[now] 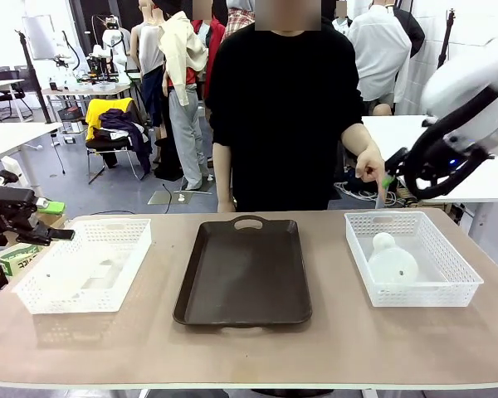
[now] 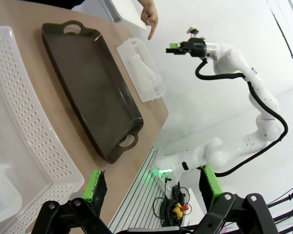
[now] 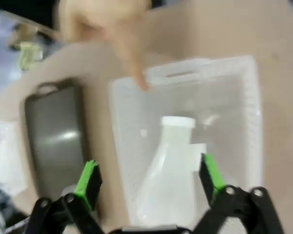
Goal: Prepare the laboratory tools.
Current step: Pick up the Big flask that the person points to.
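The right gripper (image 3: 150, 178), jaws wide and empty, hangs above the flask (image 3: 171, 165) lying in the right-hand white basket (image 3: 251, 112), where the person's hand (image 3: 102, 24) points at the rim, so a descent risks striking that finger (image 3: 138, 75) or slipping off the smooth tapered body.

A dark brown tray (image 1: 242, 274) is lying in the middle of the table (image 1: 249, 352), with one handle cut-out facing the near edge and one the far edge. A white lattice basket (image 1: 83, 302) is sitting left of the tray, and a second white basket (image 1: 423, 295) is sitting right of it, both apart from it. Behind the tray, a person in a black top (image 1: 282, 108) is standing at the far edge. Farther back, left of the tray, a chair (image 1: 109, 112) draped with yellow cloth is standing on the floor.
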`<state>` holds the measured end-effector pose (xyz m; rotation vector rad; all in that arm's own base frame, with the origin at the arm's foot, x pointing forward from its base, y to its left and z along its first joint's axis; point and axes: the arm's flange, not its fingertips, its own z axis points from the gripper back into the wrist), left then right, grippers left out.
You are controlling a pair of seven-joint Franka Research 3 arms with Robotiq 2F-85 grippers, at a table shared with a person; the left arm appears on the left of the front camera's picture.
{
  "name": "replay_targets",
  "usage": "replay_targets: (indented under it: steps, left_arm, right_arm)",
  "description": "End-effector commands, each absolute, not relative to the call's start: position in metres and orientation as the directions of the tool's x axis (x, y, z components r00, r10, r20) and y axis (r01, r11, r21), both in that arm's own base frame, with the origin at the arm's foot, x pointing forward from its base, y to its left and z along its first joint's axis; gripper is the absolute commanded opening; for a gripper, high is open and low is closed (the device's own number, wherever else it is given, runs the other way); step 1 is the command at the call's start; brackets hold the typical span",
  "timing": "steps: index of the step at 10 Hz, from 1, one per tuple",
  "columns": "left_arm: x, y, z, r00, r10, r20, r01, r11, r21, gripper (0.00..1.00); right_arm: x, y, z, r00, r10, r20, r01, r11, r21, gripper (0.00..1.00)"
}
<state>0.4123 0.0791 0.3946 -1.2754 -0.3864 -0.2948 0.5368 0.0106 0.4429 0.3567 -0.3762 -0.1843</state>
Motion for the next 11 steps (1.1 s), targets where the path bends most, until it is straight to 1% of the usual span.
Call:
replay_targets:
  steps: [1, 2, 4, 7, 9, 10, 11]
  left_arm:
    - [0.413, 0.08, 0.397, 0.897, 0.008, 0.443, 0.426, 0.26, -0.867, 1.0]
    - [0.413, 0.08, 0.397, 0.897, 0.008, 0.443, 0.426, 0.26, -0.867, 1.0]
    - [0.413, 0.08, 0.397, 0.897, 0.008, 0.443, 0.426, 0.26, -0.867, 1.0]
    - [0.413, 0.08, 0.397, 0.897, 0.008, 0.443, 0.426, 0.26, -0.867, 1.0]
    - [0.413, 0.08, 0.397, 0.897, 0.008, 0.443, 0.426, 0.26, -0.867, 1.0]
    - [0.413, 0.08, 0.397, 0.897, 0.008, 0.443, 0.426, 0.26, -0.867, 1.0]
    - [0.413, 0.08, 0.397, 0.897, 0.008, 0.443, 0.426, 0.26, -0.867, 1.0]
  right_arm:
    - [0.569, 0.018, 0.425, 0.946, -0.294, 0.138, 0.256, 0.937, 0.238, 1.0]
    - [0.58, 0.017, 0.41, 0.95, -0.301, 0.085, 0.28, 0.939, 0.197, 1.0]
    - [0.594, 0.017, 0.391, 0.954, -0.299, -0.011, 0.297, 0.941, 0.164, 1.0]
    - [0.594, 0.028, 0.389, 0.96, -0.261, -0.103, 0.275, 0.95, 0.149, 1.0]
    - [0.599, 0.041, 0.376, 0.964, -0.24, -0.114, 0.251, 0.964, 0.092, 1.0]
    - [0.598, 0.048, 0.368, 0.97, -0.227, -0.09, 0.234, 0.97, 0.071, 1.0]
    - [0.6, 0.055, 0.362, 0.978, -0.208, -0.016, 0.209, 0.976, 0.055, 1.0]
